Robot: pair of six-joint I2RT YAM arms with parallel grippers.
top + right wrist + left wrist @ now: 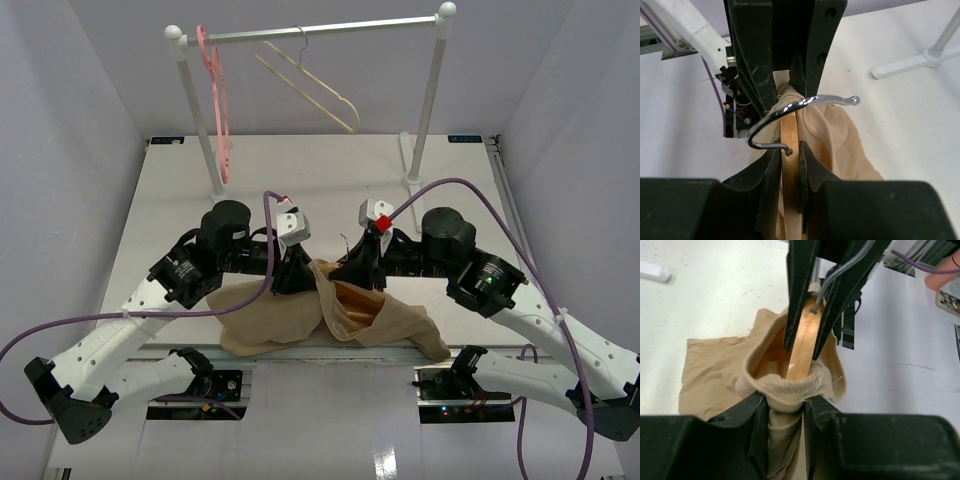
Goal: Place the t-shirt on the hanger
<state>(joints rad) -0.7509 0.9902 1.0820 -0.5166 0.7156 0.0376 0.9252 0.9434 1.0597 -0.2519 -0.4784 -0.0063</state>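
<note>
1. Currently, we see the t-shirt [270, 320] bunched on the table [300, 170] at lower centre of the top view, between the two arms.
2. We record the left gripper [785, 412] clamped on the shirt: a fold of the neck opening sits pinched between its fingers at the bottom of the left wrist view.
3. We record the right gripper [789, 160] closed on the wooden neck of the hanger [789, 125], just below its metal hook [800, 102], which curls across mid-frame in the right wrist view.
4. We see the hanger's wood running into the neck opening; in the left wrist view the collar rings it.
5. We note both grippers facing each other, tips near together, at centre of the top view.
6. We log a rail [320, 28] along the top of that view, carrying a pink hanger [218, 100] at upper left and a cream hanger [310, 85] beside it, both well apart from the shirt.
</note>
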